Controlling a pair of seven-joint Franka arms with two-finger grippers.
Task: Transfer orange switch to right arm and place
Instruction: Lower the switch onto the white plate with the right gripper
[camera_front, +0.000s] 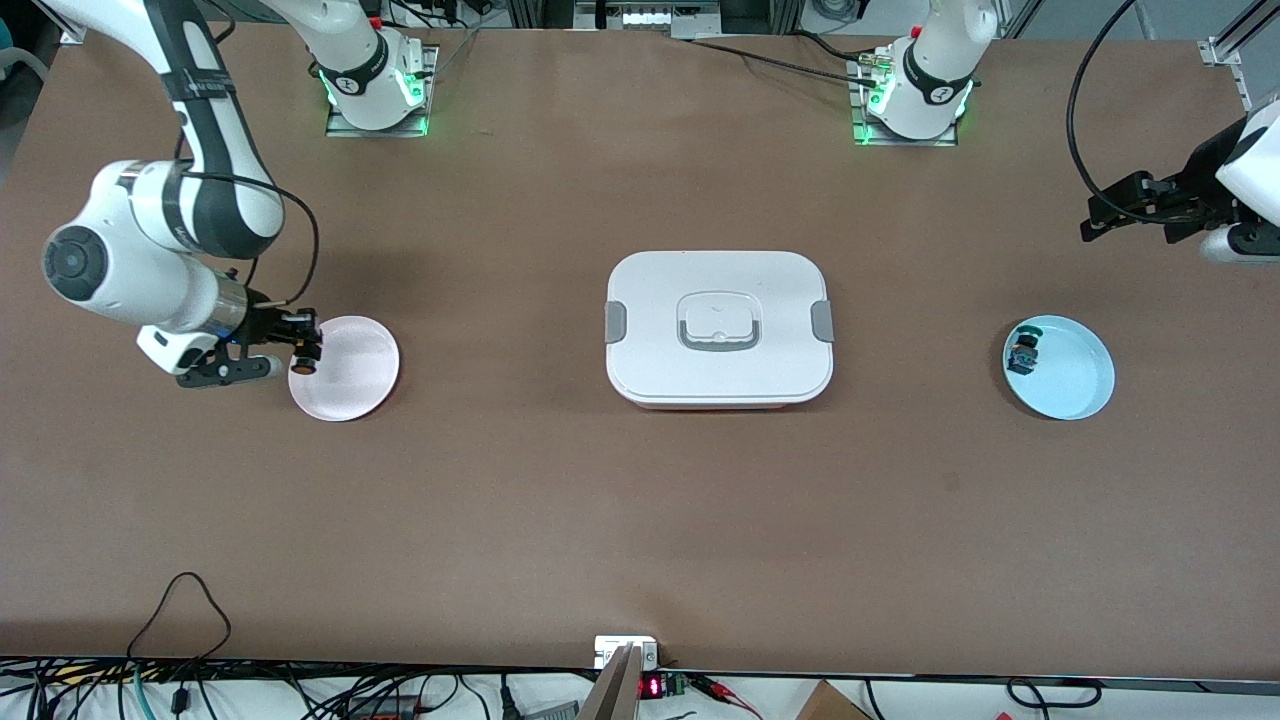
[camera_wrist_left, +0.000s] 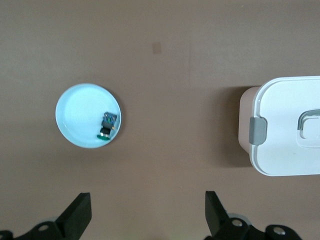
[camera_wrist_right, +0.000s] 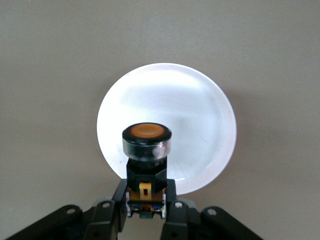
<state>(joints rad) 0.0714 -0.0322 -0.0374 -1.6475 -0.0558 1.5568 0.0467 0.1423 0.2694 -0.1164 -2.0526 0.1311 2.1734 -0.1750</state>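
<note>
The right gripper (camera_front: 303, 345) holds the orange switch (camera_front: 303, 358) between its 2 fingers, closed on the black body of the switch. In the right wrist view the orange switch (camera_wrist_right: 146, 155) stands out from the right gripper (camera_wrist_right: 146, 207) with its round orange cap turned away from the fingers. The gripper hangs over the rim of the pink plate (camera_front: 350, 375), at the edge that faces the right arm's end of the table. Under the switch, the pink plate (camera_wrist_right: 195, 130) looks almost white in the wrist view, and the switch is not resting on it.

The left gripper (camera_front: 1135, 210) waits in the air over bare table at the left arm's end, with its 2 claw-like fingers (camera_wrist_left: 77, 215) spread wide and nothing between them. Below the left gripper (camera_wrist_left: 145, 212) and nearer to the front camera lies the blue plate (camera_front: 1070, 375), and on it rests the green switch (camera_front: 1023, 350), close to the rim. The same blue plate (camera_wrist_left: 75, 112) and green switch (camera_wrist_left: 107, 126) show in the left wrist view.

Between the 2 grippers, in the middle of the table, stands the white box (camera_front: 720, 290) with grey clasps and a closed lid.
</note>
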